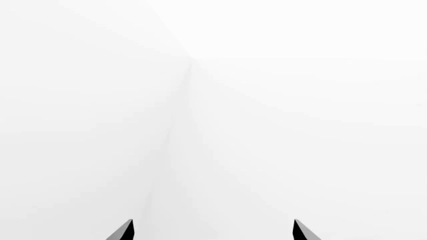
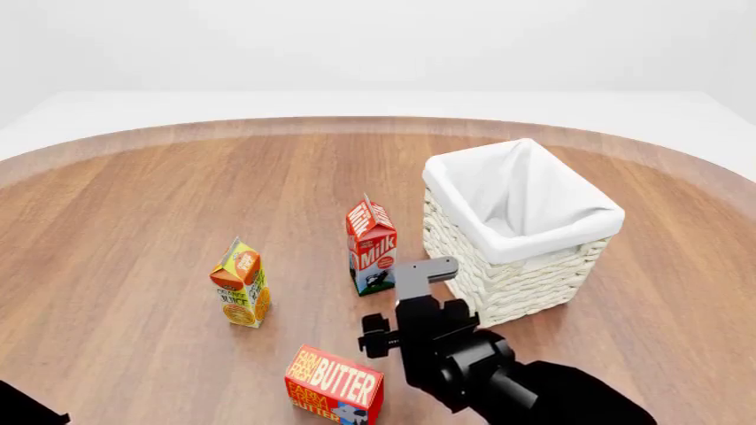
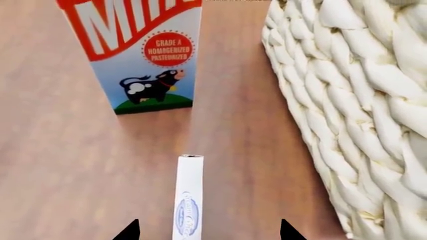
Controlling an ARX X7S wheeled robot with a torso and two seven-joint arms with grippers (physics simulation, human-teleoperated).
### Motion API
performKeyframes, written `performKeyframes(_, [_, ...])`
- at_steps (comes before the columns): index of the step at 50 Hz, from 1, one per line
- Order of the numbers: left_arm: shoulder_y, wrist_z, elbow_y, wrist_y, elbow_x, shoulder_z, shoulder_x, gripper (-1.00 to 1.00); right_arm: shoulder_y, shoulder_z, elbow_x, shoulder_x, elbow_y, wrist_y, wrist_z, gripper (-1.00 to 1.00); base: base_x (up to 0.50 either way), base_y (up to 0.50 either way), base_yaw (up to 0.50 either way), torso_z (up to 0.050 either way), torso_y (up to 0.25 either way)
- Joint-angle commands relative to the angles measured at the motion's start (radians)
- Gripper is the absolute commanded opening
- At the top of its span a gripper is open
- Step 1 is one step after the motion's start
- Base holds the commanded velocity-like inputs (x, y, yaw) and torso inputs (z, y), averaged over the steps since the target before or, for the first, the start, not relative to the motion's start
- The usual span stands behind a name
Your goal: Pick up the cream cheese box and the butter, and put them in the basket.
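The cream cheese box point(image 3: 189, 197), thin and white with a blue oval mark, stands on its edge on the wooden table. It lies between the spread fingertips of my right gripper point(image 3: 208, 231), which is open and does not touch it. In the head view the right gripper point(image 2: 416, 297) hides this box. The butter point(image 2: 335, 385), a red-orange box lettered BUTTER, lies near the table's front edge, left of the right arm. The basket point(image 2: 520, 292), whitish wicker with a white liner, stands just right of the gripper and shows in the right wrist view point(image 3: 360, 100). My left gripper point(image 1: 213, 231) is open and sees only white.
A red-topped milk carton point(image 2: 371, 246) stands just ahead of the right gripper, left of the basket, and shows in the right wrist view point(image 3: 143, 55). An orange juice carton point(image 2: 240, 283) stands further left. The round wooden table point(image 2: 142, 212) extends left and back.
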Motion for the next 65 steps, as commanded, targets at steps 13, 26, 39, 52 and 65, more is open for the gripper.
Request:
performKeyframes(13, [-0.003, 0.007, -0.025, 0.018, 0.001, 0.004, -0.006, 1.0, 0.008, 0.0, -0.005, 0.0, -0.005, 0.006, -0.001, 1.0, 0.0, 0.0, 0.0, 0.0, 0.0])
performKeyframes(26, [-0.001, -0.003, 0.009, -0.028, 0.028, 0.009, -0.009, 1.0, 0.017, -0.001, -0.017, 0.0, -0.008, 0.011, 0.008, 1.0, 0.0, 0.0, 0.0, 0.001, -0.05])
performKeyframes(39, [-0.003, 0.0, 0.0, -0.005, 0.02, 0.008, -0.011, 1.0, 0.018, 0.001, -0.02, 0.0, -0.01, 0.01, 0.011, 1.0, 0.0, 0.0, 0.0, 0.001, -0.03])
performKeyframes(52, [-0.01, 0.005, -0.023, 0.011, 0.018, 0.007, -0.014, 1.0, 0.025, 0.001, -0.011, 0.0, -0.006, 0.01, 0.008, 1.0, 0.0, 0.0, 0.0, 0.0, 0.0])
performKeyframes(65, [-0.006, 0.001, -0.018, 0.007, 0.018, 0.009, -0.014, 1.0, 0.021, 0.002, -0.018, 0.0, -0.007, 0.011, 0.008, 1.0, 0.0, 0.0, 0.0, 0.0, -0.08])
